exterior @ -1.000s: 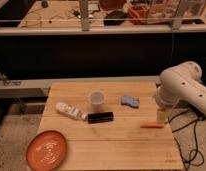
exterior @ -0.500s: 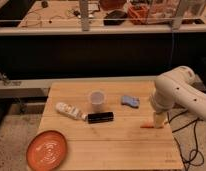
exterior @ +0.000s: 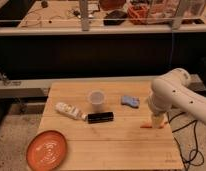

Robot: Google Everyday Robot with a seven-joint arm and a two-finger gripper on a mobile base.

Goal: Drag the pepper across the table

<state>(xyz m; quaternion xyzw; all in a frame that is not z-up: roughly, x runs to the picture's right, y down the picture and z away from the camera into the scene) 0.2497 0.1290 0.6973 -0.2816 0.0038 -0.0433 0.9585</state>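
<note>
The pepper (exterior: 146,127) is a thin orange-red sliver lying on the wooden table (exterior: 106,145) near its right edge. My white arm comes in from the right. The gripper (exterior: 156,121) points down at the pepper's right end, right over it. Part of the pepper is hidden behind the gripper.
An orange plate (exterior: 47,149) sits at the front left corner. A white bottle (exterior: 69,111) lies on its side at the left. A black bar (exterior: 100,117), a clear cup (exterior: 96,99) and a blue cloth (exterior: 130,101) sit mid-table. A railing and shelves stand behind.
My arm has barely moved, keeping the gripper well above the pepper. The pepper has stayed about where it was.
</note>
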